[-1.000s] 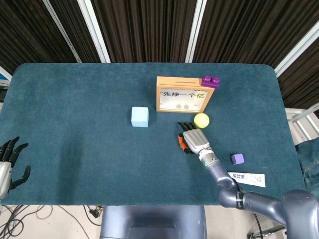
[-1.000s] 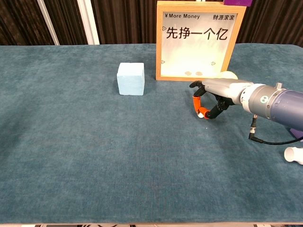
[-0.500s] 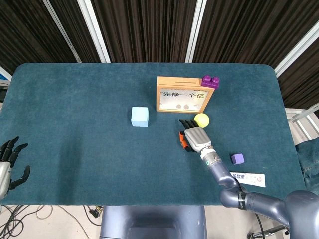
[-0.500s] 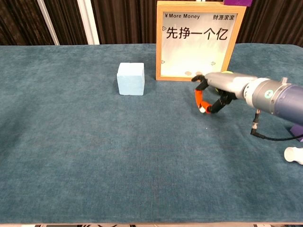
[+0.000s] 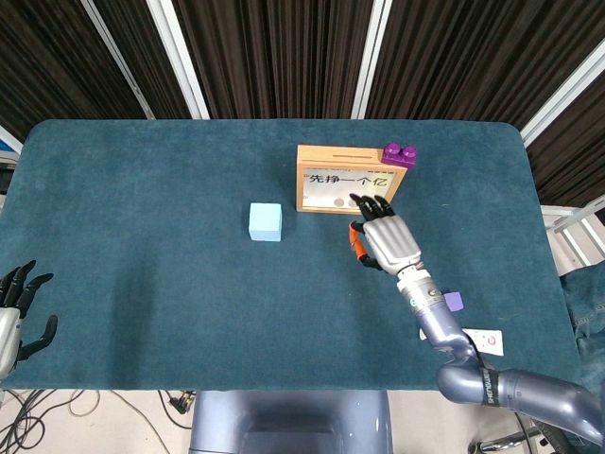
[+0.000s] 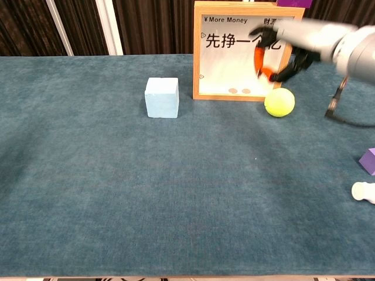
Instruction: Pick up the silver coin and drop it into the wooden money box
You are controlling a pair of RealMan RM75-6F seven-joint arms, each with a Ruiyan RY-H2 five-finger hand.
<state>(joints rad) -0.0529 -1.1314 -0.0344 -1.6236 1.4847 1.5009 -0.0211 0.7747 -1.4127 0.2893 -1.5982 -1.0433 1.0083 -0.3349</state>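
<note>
In front of the money box, head view:
Right hand: the right hand (image 5: pixel 388 238) hangs raised just in front of the money box (image 5: pixel 345 178), fingers reaching toward its front panel, likely so the coin can be carried up to the slot on top.
Coin: hidden under the hand here.
Left hand: the left hand (image 5: pixel 19 303) rests far from the box at the table (image 5: pixel 142 236) edge, fingers apart, holding nothing.
Change: the hand was lower and nearer the table edge a second ago; the yellow ball is now covered.

In front of the money box, chest view:
Right hand: lifted before the box's upper panel, its orange-tipped fingers (image 6: pixel 259 58) pinched together.
Coin: too small to make out; I judge it sits in that pinch.
Ball: the ball (image 6: pixel 279 102) lies at the box's front right corner.
Change: the hand has risen from table level.
</note>
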